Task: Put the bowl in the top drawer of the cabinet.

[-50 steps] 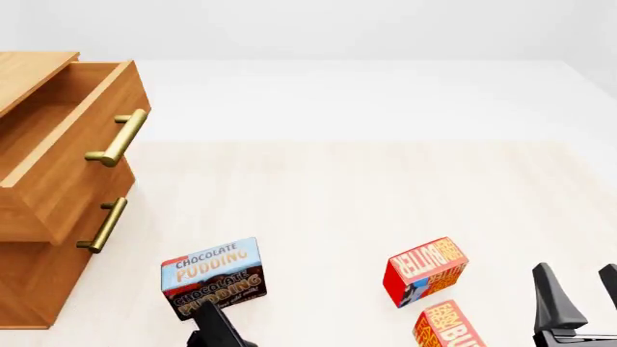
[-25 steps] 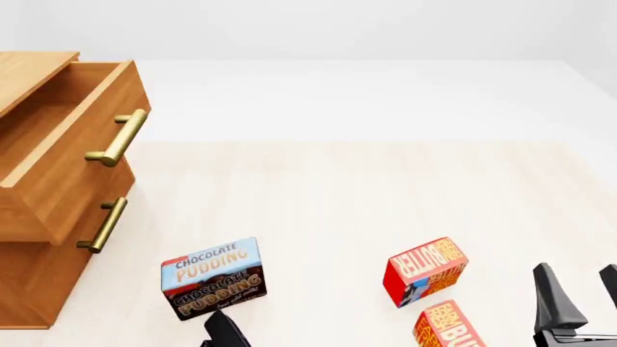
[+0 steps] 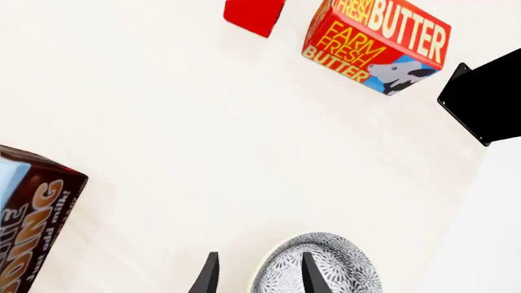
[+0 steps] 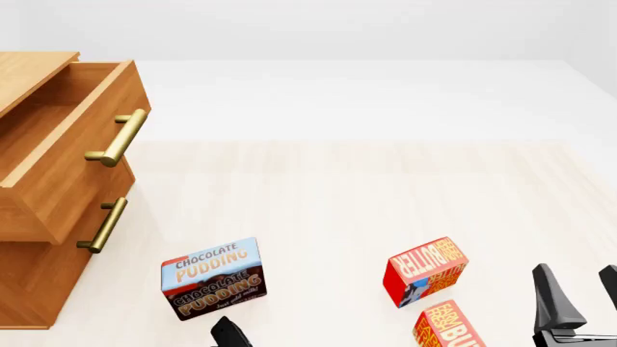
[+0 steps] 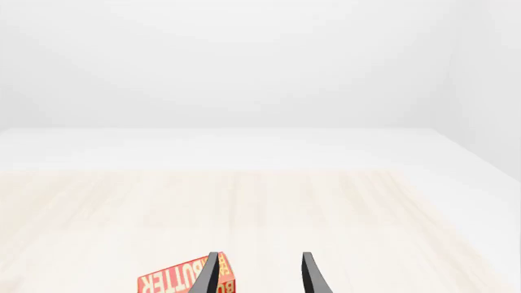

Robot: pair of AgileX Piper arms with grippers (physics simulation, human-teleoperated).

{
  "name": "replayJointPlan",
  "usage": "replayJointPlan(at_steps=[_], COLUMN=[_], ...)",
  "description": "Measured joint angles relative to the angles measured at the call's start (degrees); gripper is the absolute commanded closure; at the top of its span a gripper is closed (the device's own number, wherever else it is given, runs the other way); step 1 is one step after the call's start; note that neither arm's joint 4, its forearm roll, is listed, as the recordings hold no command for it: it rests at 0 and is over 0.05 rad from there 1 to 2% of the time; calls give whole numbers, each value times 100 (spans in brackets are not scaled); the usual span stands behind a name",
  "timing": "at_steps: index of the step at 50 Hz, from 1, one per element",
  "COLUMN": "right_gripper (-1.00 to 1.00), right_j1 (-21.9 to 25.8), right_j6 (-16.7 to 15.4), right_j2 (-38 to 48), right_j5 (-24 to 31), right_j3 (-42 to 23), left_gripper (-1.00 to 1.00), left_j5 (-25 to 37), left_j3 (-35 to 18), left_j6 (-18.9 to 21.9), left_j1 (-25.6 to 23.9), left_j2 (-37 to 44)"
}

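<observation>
The cabinet stands at the left edge of the front view, on the pale wooden table. Its top drawer is pulled out toward the middle of the frame, with the brass bar handle on its slanted front; what shows of its inside holds nothing. Below it the lower drawer handle sits on a closed front.

In the lower middle of the front view a chocolate pudding box stands upright. To its right, in the lower right part of the frame, is a red butter box, and a second butter box lies just below it at the bottom edge, near but apart.

The bowl appears only in the left wrist view, at the bottom centre of that frame, resting on the table with its patterned inside facing the camera. The left hand has its fingers spread, one dark fingertip over the bowl and the other beside it over bare table; nothing is clamped between them. In the front view only a dark tip of the left hand shows at the bottom edge, below the pudding box.

The right hand is also spread open and holds nothing, with a corner of a butter box beside one finger. In the front view the right hand sits in the lower right corner.
</observation>
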Motion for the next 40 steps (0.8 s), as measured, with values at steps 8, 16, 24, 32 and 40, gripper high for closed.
replayJointPlan(at_steps=[8, 16, 24, 32, 40], right_gripper=[-100, -100, -100, -100, -100], right_j1=[-3, -4, -3, -3, 1], right_j6=[-5, -8, -11, -15, -20], right_j2=[3, 4, 7, 11, 11], right_j5=[7, 11, 15, 19, 19], right_j3=[0, 0, 1, 1, 1], left_gripper=[-100, -100, -100, 100, 100], left_j5=[-121, -225, -328, -402, -342], left_j3=[29, 54, 75, 90, 91], left_j6=[-59, -111, -158, -197, -194], left_j1=[-42, -78, -112, -136, -78], left_j2=[91, 168, 246, 302, 151])
